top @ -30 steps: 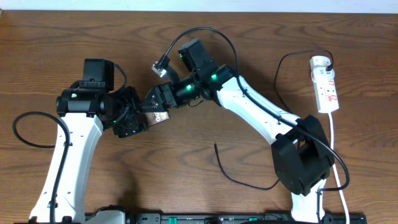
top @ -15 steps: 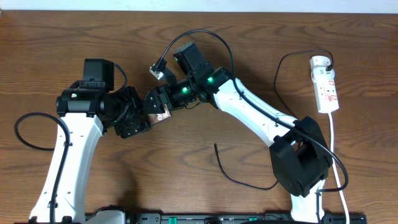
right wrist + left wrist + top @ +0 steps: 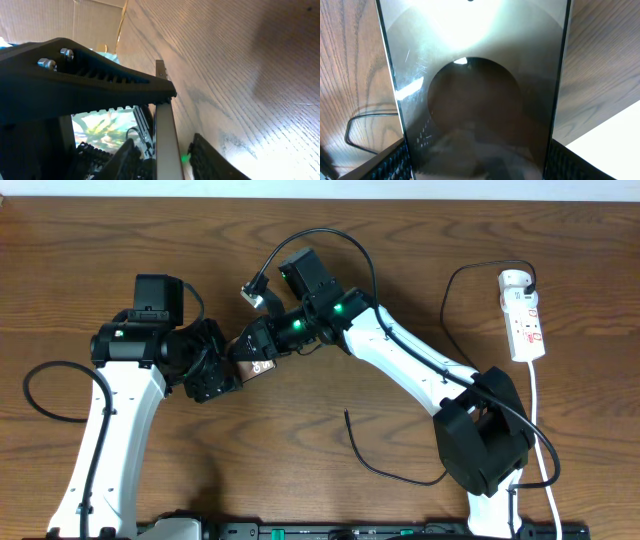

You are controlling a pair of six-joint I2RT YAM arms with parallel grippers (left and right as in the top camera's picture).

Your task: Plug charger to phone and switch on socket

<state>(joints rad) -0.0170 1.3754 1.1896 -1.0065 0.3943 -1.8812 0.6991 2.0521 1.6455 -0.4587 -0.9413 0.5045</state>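
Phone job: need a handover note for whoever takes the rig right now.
Left pincer: shut on the phone.
Right pincer: at the phone's edge, a finger on either side; cannot tell if it grips.
Charger: lying loose on the table in front of the right arm, tip free, nothing holding it. Its other end runs to the socket at far right.
Done: phone in hand.
Left: grasp the tip, plug it into the phone, switch on the socket (switch state unreadable).

The phone [image 3: 475, 100], glossy and reflective, fills the view, clamped between ribbed fingers [image 3: 392, 164].
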